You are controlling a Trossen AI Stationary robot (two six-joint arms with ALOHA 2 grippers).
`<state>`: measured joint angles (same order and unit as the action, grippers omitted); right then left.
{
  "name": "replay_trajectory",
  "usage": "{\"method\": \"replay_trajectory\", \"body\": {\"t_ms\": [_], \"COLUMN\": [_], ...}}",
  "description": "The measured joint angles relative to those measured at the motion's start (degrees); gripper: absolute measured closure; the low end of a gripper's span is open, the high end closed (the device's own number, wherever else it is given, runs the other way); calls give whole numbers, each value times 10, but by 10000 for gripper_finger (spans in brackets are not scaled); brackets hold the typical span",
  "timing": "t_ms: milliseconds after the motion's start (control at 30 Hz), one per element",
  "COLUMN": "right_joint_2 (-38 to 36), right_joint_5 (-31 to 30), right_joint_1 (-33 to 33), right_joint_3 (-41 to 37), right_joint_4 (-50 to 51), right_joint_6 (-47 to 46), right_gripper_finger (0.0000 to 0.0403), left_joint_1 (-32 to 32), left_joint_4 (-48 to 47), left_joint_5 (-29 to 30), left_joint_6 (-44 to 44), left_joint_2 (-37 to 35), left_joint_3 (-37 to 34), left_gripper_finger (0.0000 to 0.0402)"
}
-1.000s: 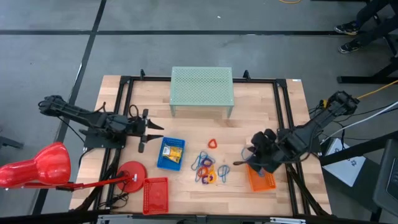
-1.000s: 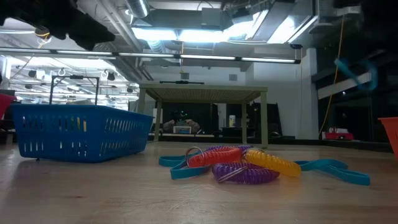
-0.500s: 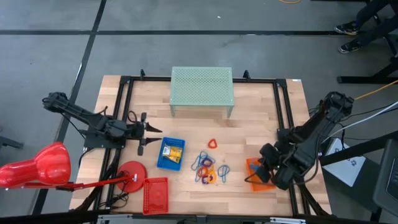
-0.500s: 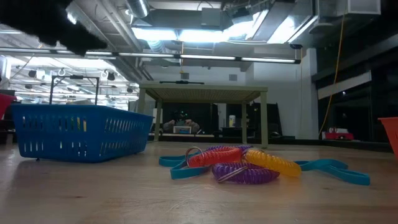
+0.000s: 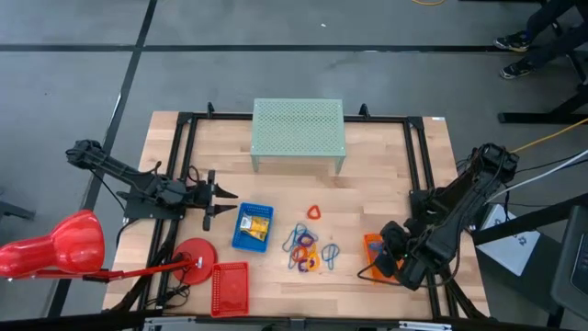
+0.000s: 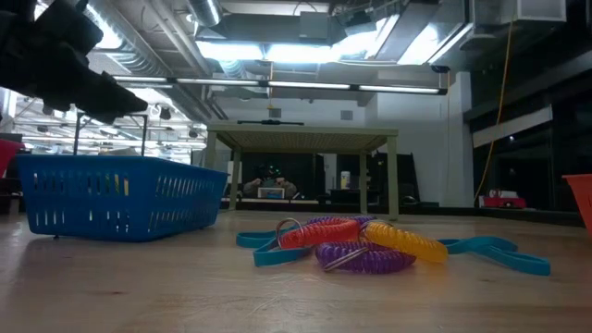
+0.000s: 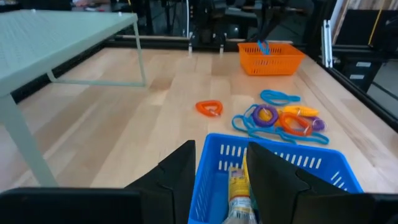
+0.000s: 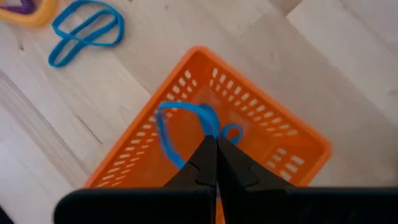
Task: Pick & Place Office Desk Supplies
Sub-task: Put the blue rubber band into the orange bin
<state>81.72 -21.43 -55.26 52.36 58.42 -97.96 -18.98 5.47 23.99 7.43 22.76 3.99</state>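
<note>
- High view: the right gripper sits over the orange tray at the bench's five o'clock. The pile of loops lies mid-bench, the yellow packet in the blue tray. The left gripper waits at nine o'clock.
- Low view: loops lie tangled, so lifting one could drag its neighbours.
- Left wrist view: jaws parted, holding nothing.
- Right wrist view: jaws clenched; the blue loop hangs from them. No writing is legible.
</note>
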Motion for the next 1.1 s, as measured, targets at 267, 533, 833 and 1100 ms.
{"method": "replay_trajectory", "body": {"t_ms": [267, 533, 833, 1100], "right_joint_2": [62, 79, 57, 13], "right_joint_5": [33, 10, 2, -101], "right_joint_1": [-22, -31, -19, -19], "right_joint_3": [0, 0, 0, 28], "right_joint_4": [-8, -8, 6, 21], "right_joint_6": [-55, -111, -93, -91], "right_gripper_finger": [403, 360, 222, 189], "left_joint_1": [0, 0, 0, 0], "left_joint_4": [0, -1, -1, -1], "left_joint_5": [-5, -19, -20, -20], "left_joint_6": [0, -6, -6, -8], "left_joint_2": [0, 0, 0, 0], "left_joint_3": [0, 0, 0, 0], "left_gripper_finger": [260, 260, 260, 261]}}
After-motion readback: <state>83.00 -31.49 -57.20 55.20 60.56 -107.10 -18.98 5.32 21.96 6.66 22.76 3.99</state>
